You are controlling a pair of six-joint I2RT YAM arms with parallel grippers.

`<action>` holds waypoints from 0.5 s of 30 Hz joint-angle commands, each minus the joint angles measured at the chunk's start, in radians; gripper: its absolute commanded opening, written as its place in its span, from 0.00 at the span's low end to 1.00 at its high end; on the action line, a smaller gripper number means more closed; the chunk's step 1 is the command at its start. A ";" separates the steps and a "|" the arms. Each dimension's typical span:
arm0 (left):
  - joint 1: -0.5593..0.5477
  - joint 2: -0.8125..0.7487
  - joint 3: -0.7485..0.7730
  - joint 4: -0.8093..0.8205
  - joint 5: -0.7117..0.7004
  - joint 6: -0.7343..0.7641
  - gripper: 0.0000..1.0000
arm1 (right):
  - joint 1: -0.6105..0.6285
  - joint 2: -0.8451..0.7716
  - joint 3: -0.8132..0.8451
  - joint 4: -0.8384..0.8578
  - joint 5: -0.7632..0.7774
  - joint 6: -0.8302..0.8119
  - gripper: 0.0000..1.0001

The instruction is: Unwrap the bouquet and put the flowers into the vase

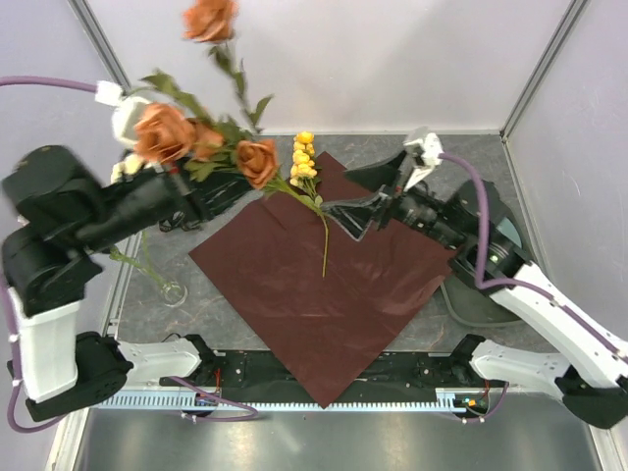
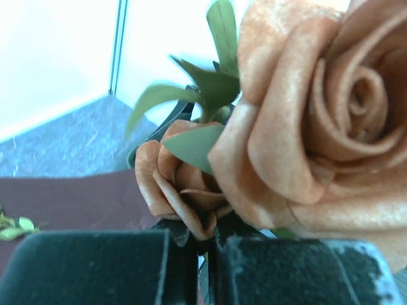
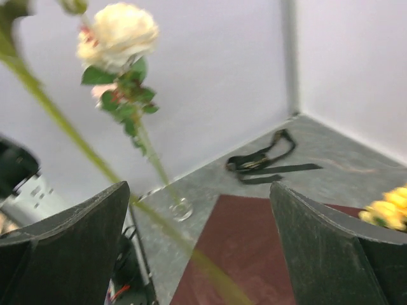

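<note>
Maroon paper [image 1: 324, 294] lies flat on the worktop [image 1: 221, 309]. At its left the vase [image 1: 175, 291] holds cream roses [image 3: 117, 32]. The right jaws gape wide beside a yellow sprig [image 1: 304, 162] lying across the paper's far edge. The left jaws pinch the stems of orange roses [image 1: 167, 132], held high at far left.

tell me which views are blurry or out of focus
top external: sharp and evenly lit, but the orange roses smear slightly; left wrist: orange roses too close, soft, washed-out wall behind; right wrist: cream roses and foreground green stem blurred, black ribbon clearer
</note>
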 commanded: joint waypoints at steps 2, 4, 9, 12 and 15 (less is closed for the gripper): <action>0.000 -0.036 0.265 -0.175 0.042 0.076 0.02 | 0.001 -0.168 -0.037 -0.113 0.449 -0.025 0.98; -0.002 -0.073 0.323 -0.238 0.032 0.099 0.02 | 0.001 -0.215 -0.060 -0.142 0.556 -0.028 0.98; -0.011 -0.170 0.328 -0.356 -0.046 0.127 0.02 | 0.001 -0.243 -0.085 -0.182 0.740 -0.042 0.98; -0.013 -0.220 0.327 -0.476 -0.143 0.138 0.02 | 0.001 -0.217 -0.080 -0.198 0.708 -0.045 0.98; -0.013 -0.275 0.305 -0.585 -0.281 0.152 0.02 | 0.001 -0.190 -0.083 -0.202 0.679 -0.042 0.98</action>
